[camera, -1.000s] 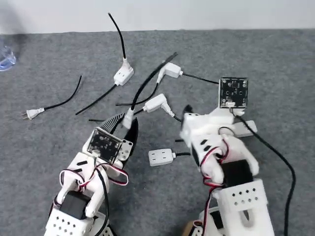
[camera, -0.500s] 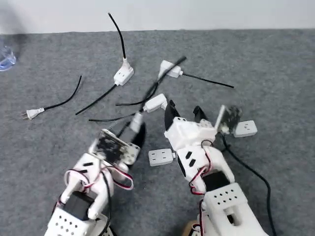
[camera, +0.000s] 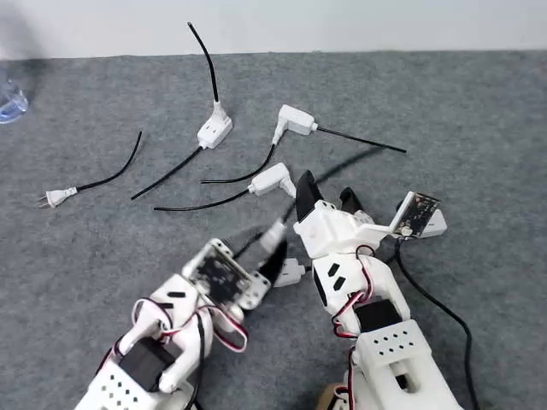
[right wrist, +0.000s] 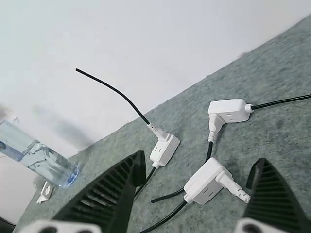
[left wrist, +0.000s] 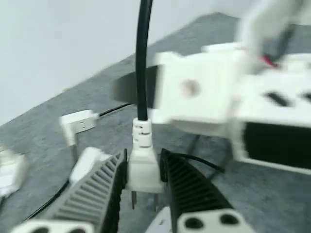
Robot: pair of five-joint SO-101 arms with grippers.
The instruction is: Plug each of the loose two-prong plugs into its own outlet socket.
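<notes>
My left gripper is shut on a white two-prong plug, whose black cable runs off toward the far side. In the left wrist view the plug hangs prongs down between my fingers, just above a white outlet socket. That socket lies on the carpet between the two arms, partly hidden. My right gripper stands open and empty close beside it, facing three white adapters. A second loose plug lies far left.
Another white socket lies at the right, half hidden behind the right arm's camera board. Black cables trail across the grey carpet. A clear bottle stands at the far left edge, by the white wall.
My left gripper has carried the plug rightward and nearer, over the socket between the arms. The right arm swung left and its gripper now points at the far adapters.
</notes>
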